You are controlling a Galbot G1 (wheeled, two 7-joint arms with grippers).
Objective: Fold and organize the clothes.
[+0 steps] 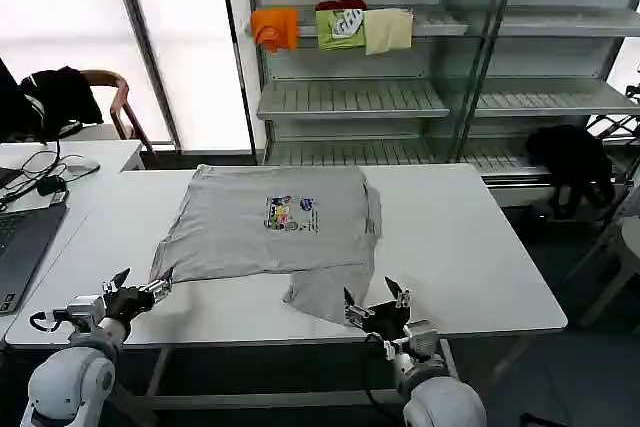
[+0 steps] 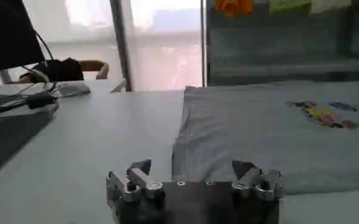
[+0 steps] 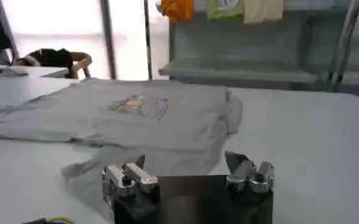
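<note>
A: Where is the T-shirt (image 1: 268,230) found?

B: It is spread print-up on the white table (image 1: 480,247), its long axis running from left to right.

A: Which of the 2 arms is nearer?

B: The right gripper (image 1: 378,302) is placed at a sleeve sticking out toward the near edge, fingers spread, nothing held. The left gripper (image 1: 140,289) is set just beside the near-left corner of the hem, likewise spread and empty. Both are judged within reach.
</note>
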